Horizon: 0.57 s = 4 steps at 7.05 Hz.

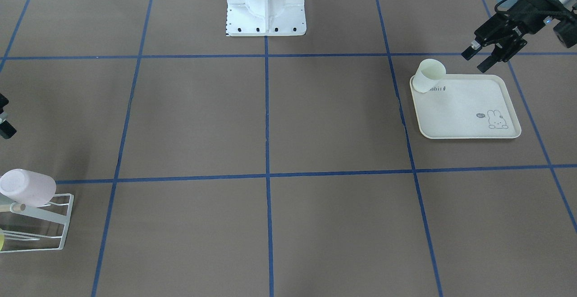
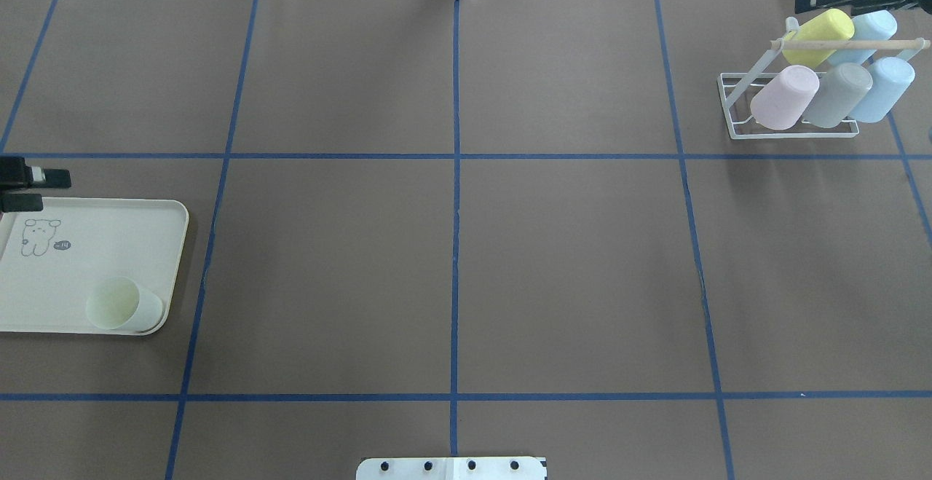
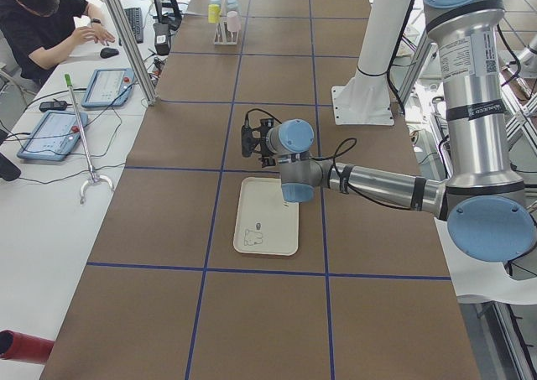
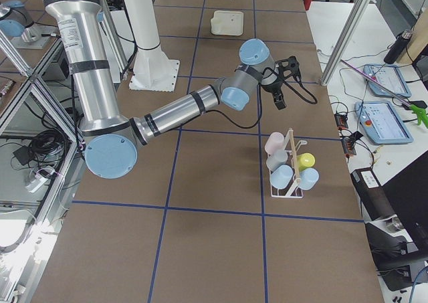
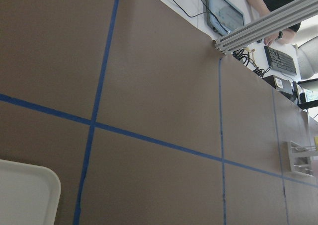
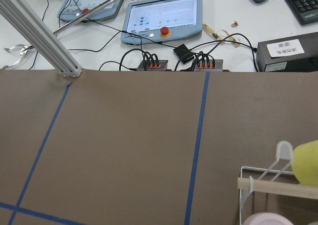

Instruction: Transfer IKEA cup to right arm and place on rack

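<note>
- Right arm (image 4: pixel 174 112): the right gripper (image 4: pixel 279 101) is held above the rack. Its jaws are apart. The cup is far off at the other end of the table, so a mid-table hand-over is judged necessary. If either grip is released too soon there, the cup would be dropped.
- Tray (image 1: pixel 469 121): it lies just below and ahead of the left jaws. It looks light. If its rim is caught by a descending finger, it could be shoved and the cup carried off with it.
- Rack (image 2: pixel 735 112): it sits beneath the right jaws and is crowded with five pastel cups (image 2: pixel 837 94). A free prong can be made out beside the yellow cup. A neighbour could be knocked off, or the thin wire frame tipped, by a misjudged placement.
- IKEA cup (image 1: pixel 428 77): it stands mouth-up on the tray's corner, just ahead of the left jaws and ungripped. It could be toppled if one finger arrives first, and its smooth tapered wall could slip from a shallow pinch.
- Left gripper (image 1: pixel 477 60): the jaws are spread and nothing is held between them.
</note>
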### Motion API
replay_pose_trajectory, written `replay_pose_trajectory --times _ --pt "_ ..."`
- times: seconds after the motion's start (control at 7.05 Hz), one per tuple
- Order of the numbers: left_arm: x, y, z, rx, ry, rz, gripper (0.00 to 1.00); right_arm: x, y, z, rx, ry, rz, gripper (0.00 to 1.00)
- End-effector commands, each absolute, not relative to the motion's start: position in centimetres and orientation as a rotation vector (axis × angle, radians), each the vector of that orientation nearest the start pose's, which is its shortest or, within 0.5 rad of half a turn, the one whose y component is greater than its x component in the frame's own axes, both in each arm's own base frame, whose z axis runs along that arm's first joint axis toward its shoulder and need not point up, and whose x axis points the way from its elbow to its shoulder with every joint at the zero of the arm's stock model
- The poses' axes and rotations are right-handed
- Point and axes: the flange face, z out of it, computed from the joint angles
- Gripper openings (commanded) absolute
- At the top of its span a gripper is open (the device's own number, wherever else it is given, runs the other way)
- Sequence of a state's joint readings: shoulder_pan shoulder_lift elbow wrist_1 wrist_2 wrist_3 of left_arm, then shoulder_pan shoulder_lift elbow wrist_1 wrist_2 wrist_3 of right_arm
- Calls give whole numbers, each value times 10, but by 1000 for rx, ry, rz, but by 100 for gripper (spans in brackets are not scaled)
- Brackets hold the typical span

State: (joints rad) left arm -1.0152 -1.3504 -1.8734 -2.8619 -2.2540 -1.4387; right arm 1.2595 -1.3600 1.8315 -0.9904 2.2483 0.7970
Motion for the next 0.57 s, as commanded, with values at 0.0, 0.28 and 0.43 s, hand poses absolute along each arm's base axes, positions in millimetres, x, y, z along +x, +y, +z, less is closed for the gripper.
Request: replay_pose_trajectory --times 0.0,0.28,0.43 --pt "188 -349 481 112 1338 -196 99 -118 -544 355 480 -1083 30 100" --pt "207 -331 500 100 1279 -201 98 -127 -543 353 401 -1123 139 100" --pt "223 -321 515 84 1223 -206 98 -129 -543 351 397 -1127 140 100"
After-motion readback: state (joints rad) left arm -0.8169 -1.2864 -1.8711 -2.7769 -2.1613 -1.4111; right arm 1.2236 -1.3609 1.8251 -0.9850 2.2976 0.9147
